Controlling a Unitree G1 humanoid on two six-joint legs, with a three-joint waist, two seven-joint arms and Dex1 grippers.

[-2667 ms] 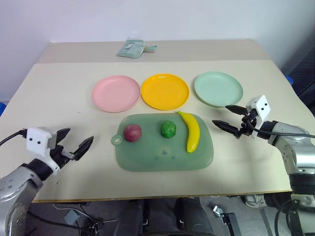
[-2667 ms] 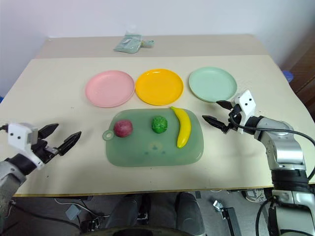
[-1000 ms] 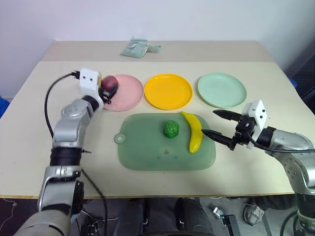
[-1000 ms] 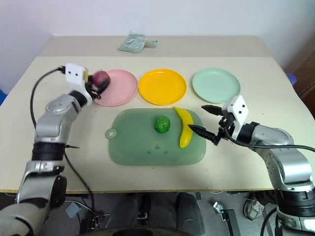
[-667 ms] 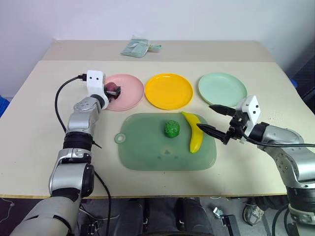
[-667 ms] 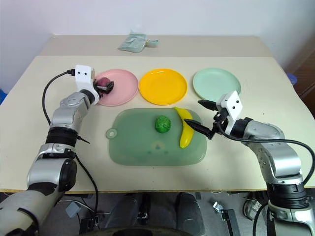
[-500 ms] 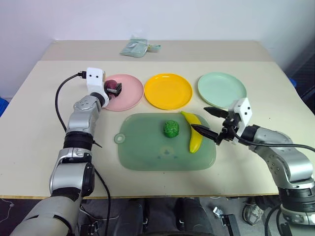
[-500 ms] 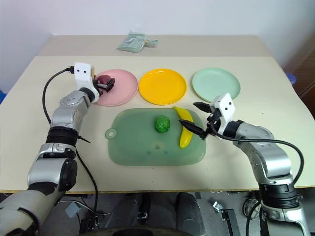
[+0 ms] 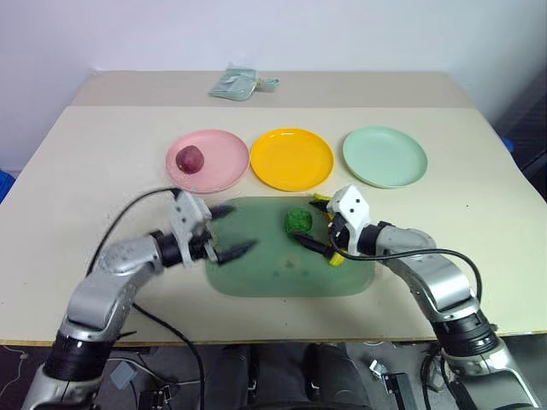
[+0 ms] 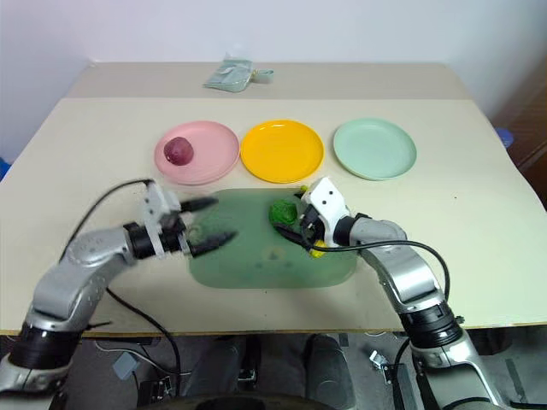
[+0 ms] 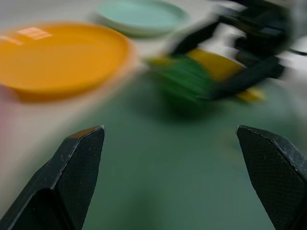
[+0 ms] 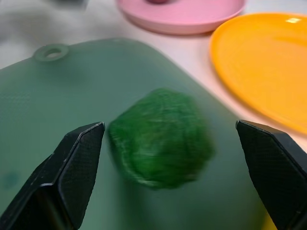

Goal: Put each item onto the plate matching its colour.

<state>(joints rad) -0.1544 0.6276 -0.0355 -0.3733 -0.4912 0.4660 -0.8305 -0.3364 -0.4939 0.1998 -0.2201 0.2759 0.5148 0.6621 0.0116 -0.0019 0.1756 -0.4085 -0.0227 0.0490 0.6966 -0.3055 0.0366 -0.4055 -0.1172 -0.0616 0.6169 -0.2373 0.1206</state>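
Observation:
The dark reddish-purple fruit point(image 9: 190, 157) lies on the pink plate point(image 9: 224, 161). The yellow-orange plate point(image 9: 295, 159) and the mint green plate point(image 9: 385, 156) are bare. On the translucent green mat point(image 9: 282, 273) sits the bumpy green vegetable point(image 9: 298, 221). My right gripper point(image 12: 168, 125) is open, one finger on each side of the vegetable point(image 12: 163, 136), not touching. The yellow banana point(image 9: 337, 258) lies mostly hidden behind that hand. My left gripper point(image 9: 229, 231) hangs open and empty over the mat's left end.
A small pale green packet point(image 9: 239, 83) lies at the table's far edge. The mat's holed tab is under my left gripper. In the left wrist view the yellow-orange plate point(image 11: 57, 57) and the right gripper point(image 11: 249, 43) lie ahead.
My left gripper let go of the fruit on the pink plate and pulled back to the mat's left end. My right gripper moved left, from the banana to around the green vegetable.

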